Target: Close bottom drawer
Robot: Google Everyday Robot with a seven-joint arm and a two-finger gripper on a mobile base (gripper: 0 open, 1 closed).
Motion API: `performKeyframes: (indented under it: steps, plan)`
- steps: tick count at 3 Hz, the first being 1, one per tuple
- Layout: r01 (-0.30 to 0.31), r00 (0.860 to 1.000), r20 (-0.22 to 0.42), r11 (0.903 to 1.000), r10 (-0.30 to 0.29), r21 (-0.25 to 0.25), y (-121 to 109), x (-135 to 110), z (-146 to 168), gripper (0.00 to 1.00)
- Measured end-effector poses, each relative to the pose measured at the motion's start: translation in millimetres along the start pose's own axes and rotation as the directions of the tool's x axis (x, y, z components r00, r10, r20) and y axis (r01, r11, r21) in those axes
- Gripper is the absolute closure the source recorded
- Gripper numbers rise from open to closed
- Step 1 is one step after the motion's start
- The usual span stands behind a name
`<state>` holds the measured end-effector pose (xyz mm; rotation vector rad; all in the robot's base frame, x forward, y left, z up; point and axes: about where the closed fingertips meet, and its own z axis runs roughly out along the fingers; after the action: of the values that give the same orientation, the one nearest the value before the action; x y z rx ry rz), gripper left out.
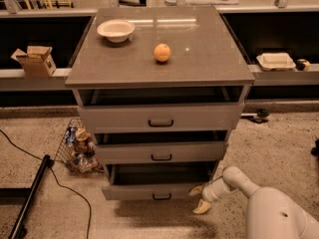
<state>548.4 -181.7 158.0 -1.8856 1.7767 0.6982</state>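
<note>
The bottom drawer (149, 190) is the lowest of three grey drawers in the cabinet (159, 59). It stands pulled out, its grey box showing behind the low front panel with a small dark handle (161, 196). My gripper (200, 198) is at the right end of that front panel, on a white arm coming from the lower right. Its two cream fingers (202, 207) are spread apart, the upper one touching or nearly touching the panel's right end. It holds nothing.
The middle drawer (160, 152) and top drawer (160, 117) are slightly out. A white bowl (115, 30) and an orange (161, 52) sit on the cabinet top. A wire basket of items (77, 146) is left of the cabinet, with a black cable and pole (30, 195) on the floor.
</note>
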Motion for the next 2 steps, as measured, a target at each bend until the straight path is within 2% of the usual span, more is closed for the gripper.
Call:
performKeyframes:
  steps: [1,2]
  plan:
    - [-0.006,1.000,0.002,1.0000,0.006,0.008,-7,4,-1,0.18]
    - [-0.003,1.000,0.011,1.0000,0.003,-0.003,-23,9,-1,0.00]
